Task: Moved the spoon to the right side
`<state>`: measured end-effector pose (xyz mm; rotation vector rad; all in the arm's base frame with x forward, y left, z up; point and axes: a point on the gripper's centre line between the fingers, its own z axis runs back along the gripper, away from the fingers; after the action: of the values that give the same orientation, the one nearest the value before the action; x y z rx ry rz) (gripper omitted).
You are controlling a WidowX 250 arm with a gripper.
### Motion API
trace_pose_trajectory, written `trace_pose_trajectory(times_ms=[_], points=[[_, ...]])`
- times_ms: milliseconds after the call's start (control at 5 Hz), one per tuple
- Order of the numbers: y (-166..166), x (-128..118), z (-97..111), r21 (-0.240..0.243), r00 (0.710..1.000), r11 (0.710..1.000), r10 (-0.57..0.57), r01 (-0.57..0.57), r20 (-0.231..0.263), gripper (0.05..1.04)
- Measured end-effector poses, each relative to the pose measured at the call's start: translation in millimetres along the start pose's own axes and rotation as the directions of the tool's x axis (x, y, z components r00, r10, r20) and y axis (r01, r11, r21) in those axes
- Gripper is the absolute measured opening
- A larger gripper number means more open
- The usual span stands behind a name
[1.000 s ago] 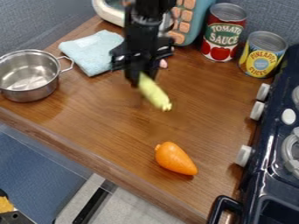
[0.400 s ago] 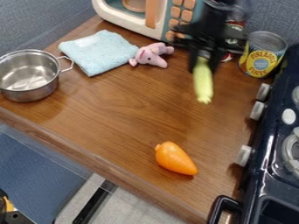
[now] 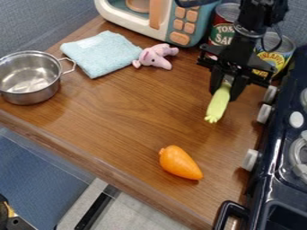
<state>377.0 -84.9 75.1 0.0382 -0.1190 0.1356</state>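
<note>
Over the right part of the wooden counter, in front of the two cans, hangs my gripper (image 3: 226, 92). It is shut on one end of a long, pale yellow-green toy vegetable (image 3: 218, 104), whose other end slants down and slightly left. No spoon can be made out. Whether the vegetable's lower tip touches the counter, I cannot tell.
An orange toy carrot (image 3: 180, 163) lies near the front. A metal pot (image 3: 28, 92), blue cloth (image 3: 101, 55) and pink plush toy (image 3: 155, 56) are further left. Behind stand a toy microwave (image 3: 171, 22) and cans (image 3: 273, 58); the stove (image 3: 276, 179) borders the right side.
My gripper has moved from the back left to the right, carrying the yellow-green vegetable, and lately a little toward the camera. The pink plush toy has come into clear view.
</note>
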Motion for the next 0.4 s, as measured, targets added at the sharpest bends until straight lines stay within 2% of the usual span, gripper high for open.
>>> trace_pose_trajectory(times_ms=[200, 400], points=[[-6, 5, -3, -0.028, 0.999, 0.999, -0.043, 0.043, 0.009, 0.338], [-13, 4, -18, -0.084, 0.998, 0.996, -0.024, 0.029, 0.055, 0.338]])
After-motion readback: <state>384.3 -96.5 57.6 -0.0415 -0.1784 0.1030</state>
